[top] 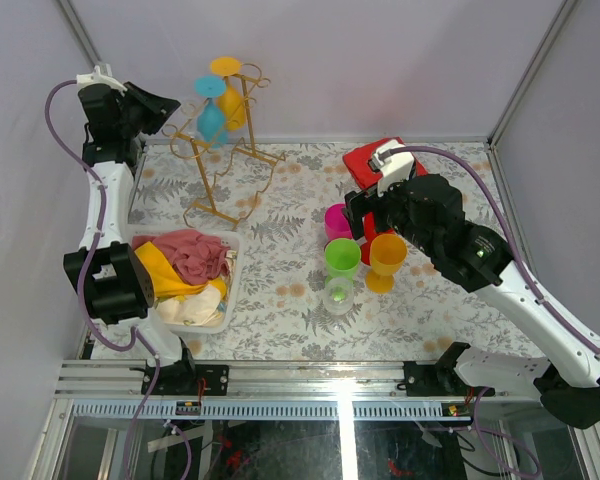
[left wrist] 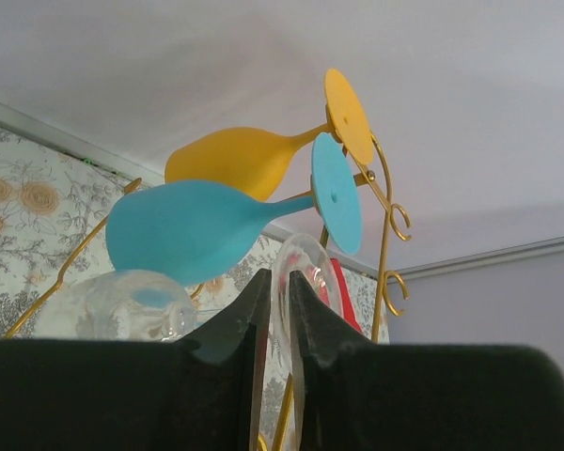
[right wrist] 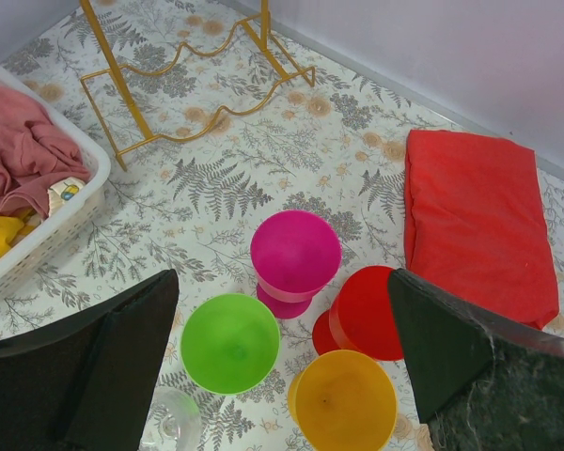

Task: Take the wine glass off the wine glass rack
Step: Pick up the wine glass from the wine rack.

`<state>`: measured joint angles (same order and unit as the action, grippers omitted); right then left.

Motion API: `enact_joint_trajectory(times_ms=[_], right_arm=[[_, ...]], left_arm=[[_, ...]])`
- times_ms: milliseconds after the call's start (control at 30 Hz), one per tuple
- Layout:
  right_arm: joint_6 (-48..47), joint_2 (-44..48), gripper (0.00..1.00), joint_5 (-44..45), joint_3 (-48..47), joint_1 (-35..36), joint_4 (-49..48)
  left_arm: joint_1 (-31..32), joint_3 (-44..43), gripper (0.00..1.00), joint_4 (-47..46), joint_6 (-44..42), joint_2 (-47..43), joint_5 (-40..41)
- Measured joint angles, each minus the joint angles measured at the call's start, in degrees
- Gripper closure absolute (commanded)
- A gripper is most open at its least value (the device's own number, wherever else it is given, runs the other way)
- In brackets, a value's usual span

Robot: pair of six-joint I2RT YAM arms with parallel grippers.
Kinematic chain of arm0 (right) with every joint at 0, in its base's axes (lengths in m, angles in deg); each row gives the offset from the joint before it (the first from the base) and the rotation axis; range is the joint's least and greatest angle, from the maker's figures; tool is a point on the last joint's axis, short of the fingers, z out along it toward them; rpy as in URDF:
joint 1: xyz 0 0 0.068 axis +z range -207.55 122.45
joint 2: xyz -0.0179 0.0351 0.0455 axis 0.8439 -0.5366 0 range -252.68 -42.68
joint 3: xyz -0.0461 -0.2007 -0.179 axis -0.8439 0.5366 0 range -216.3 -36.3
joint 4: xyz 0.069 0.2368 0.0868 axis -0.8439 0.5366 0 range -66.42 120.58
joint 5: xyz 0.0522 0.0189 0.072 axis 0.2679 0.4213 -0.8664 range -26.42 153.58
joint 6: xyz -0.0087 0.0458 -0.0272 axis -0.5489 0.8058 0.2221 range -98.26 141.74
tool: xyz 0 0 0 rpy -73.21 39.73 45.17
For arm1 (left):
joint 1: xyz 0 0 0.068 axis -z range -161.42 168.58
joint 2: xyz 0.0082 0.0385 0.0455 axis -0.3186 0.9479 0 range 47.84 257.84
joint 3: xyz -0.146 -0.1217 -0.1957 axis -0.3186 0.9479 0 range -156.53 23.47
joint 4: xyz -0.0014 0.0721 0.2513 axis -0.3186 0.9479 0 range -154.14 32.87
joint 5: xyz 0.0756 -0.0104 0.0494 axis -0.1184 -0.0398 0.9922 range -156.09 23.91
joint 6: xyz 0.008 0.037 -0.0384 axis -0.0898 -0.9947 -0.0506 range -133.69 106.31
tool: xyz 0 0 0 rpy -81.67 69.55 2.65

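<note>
Left end effector (left wrist: pixel 274 284) closing on clear wine glass (left wrist: pixel 122 303) foot

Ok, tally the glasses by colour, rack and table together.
Clear glasses: 2
Yellow glasses: 2
Blue glass: 1
Pink glass: 1
Green glass: 1
Red glass: 1
Total: 8

Wine glass rack (top: pixel 225 150) far left — basket (top: pixel 230 275) before it, cups (top: pixel 342 257) right.
</note>
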<state>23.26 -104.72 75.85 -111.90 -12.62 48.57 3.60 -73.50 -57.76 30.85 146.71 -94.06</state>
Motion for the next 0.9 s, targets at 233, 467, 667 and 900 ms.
enact_joint_trajectory(times_ms=[233,467,667,900], right_arm=[[0.0,0.17,0.01,0.0,0.0,0.0,0.0],[0.0,0.26,0.01,-0.04,0.0,0.0,0.0],[0.0,0.37,0.01,-0.07,0.0,0.0,0.0],[0.0,0.87,0.01,-0.04,0.0,0.0,0.0]], left_arm=[[0.11,-1.57,0.82,2.97,-0.68,0.42,-1.33],[0.22,-2.64,0.86,4.46,-1.38,0.61,-1.68],[0.22,-3.41,0.98,4.87,-1.79,0.7,-2.05],[0.33,-4.26,1.0,4.81,-1.73,0.7,-2.08]])
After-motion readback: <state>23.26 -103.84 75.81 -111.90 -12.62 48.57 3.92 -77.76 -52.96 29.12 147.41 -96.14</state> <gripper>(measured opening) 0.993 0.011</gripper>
